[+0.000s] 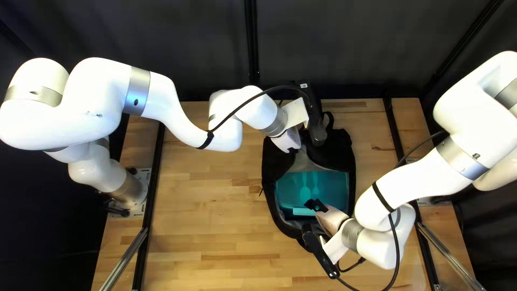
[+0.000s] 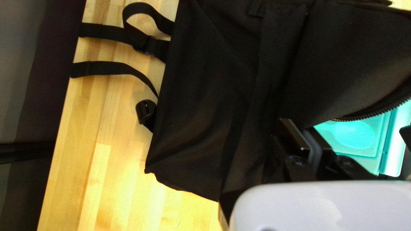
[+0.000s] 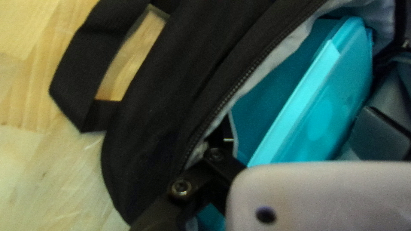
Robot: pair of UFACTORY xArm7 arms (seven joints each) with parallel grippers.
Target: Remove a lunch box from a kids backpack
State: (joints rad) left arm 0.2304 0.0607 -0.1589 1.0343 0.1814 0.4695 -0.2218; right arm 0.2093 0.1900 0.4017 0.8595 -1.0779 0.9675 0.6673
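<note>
The black backpack [image 1: 351, 161] lies unzipped on the table, a teal lunch box [image 1: 328, 186] inside it. At the far end of its opening is my left gripper [image 1: 288, 141], fingertips hidden in the top left view; in its wrist view the left gripper [image 2: 303, 128] is shut on the backpack's black cloth [image 2: 214, 94]. My right gripper [image 1: 316, 205] is over the near end of the lunch box. In its wrist view the right gripper [image 3: 303, 132] stands open at the bag's opening, the lunch box [image 3: 321, 115] ahead and between its widely spaced fingers.
Black straps [image 2: 107, 67] and a buckle [image 2: 146, 110] lie on the wooden table [image 1: 210, 215] beside the bag. A wide strap loop [image 3: 81, 77] sticks out past the zipper side. Cables hang along both arms, one low near the right gripper.
</note>
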